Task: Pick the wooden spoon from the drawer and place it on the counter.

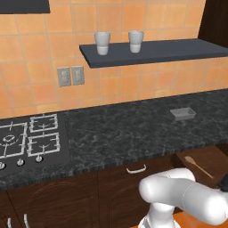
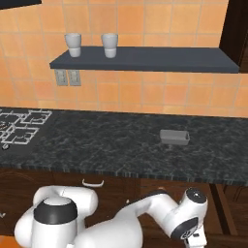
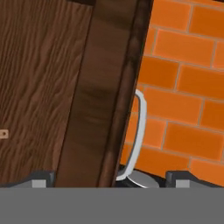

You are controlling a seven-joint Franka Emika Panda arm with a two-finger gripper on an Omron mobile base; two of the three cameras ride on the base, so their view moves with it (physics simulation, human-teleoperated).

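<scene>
While the white arm bends low at the front of the dark cabinets, the scene runs from a black gas hob with white pan grids (image 1: 29, 140) at the far left, set into the long black stone worktop with grey-white veins (image 1: 124, 133). Behind the hob, two grey wall sockets (image 1: 70, 76) sit on the orange tiled wall. Further right, a dark grey wall shelf (image 1: 151, 51) carries two pale grey cups (image 1: 102, 42) standing upright, well apart from each other. Below the worktop edge, a cabinet front bears a curved white handle (image 1: 136, 169). To the right of that on the worktop lies a small grey rectangular tray (image 1: 183, 113), alone on the stone.

At the right edge of the left base view, the dark brown wooden drawer with reddish wood-grain floor (image 1: 209, 158) stands pulled out under the worktop. The small light tan wooden spoon (image 1: 198, 166) lies flat inside it, bowl toward the cabinets and thin handle running out to the right.

In the hand view, the drawer's grained floor is on the left, its dark front board runs up the middle, and a curved white drawer handle (image 3: 138, 131) shows against orange brick flooring on the right. The gripper (image 3: 111, 180) has its jaws spread wide, one tip at each side of the front board, holding nothing.
</scene>
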